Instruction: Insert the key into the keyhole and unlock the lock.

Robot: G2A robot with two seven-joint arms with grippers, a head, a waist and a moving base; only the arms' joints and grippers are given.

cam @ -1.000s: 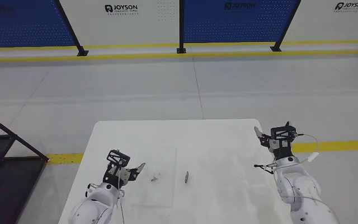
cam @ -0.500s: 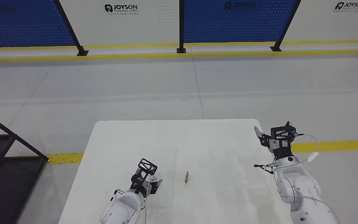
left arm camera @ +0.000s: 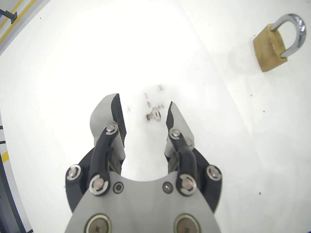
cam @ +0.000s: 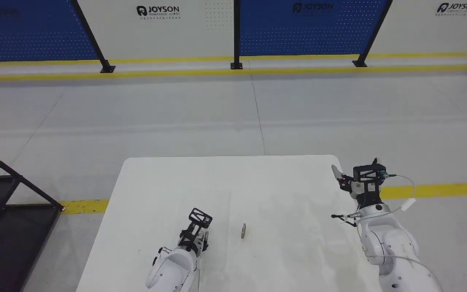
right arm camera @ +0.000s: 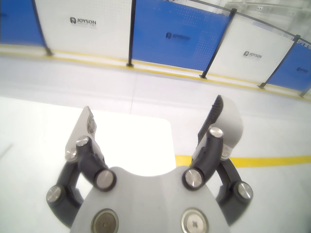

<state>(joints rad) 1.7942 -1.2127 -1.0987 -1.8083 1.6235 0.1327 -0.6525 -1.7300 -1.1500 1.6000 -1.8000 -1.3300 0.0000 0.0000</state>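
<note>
A small silver key (left arm camera: 154, 115) lies flat on the white table (cam: 292, 190). My left gripper (left arm camera: 143, 103) is open and hangs just above the key, which sits between the two fingers, closer to one pad. The brass padlock (left arm camera: 274, 47) with its silver shackle lies on the table a short way off, apart from the key. From above, the left gripper (cam: 199, 235) covers the key, and the padlock (cam: 243, 231) lies just to its right. My right gripper (right arm camera: 153, 105) is open and holds nothing, at the table's right edge (cam: 346, 177).
Dark scuff marks (left arm camera: 148, 98) dot the table around the key. The far right table corner (right arm camera: 167, 124) lies under the right gripper. A black frame (cam: 22, 190) stands on the floor left of the table. Fence panels (cam: 233, 29) stand far behind.
My left arm has moved down and a little to the right, and its open gripper has come over the key, covering it from above. The padlock and the right arm have stayed still.
</note>
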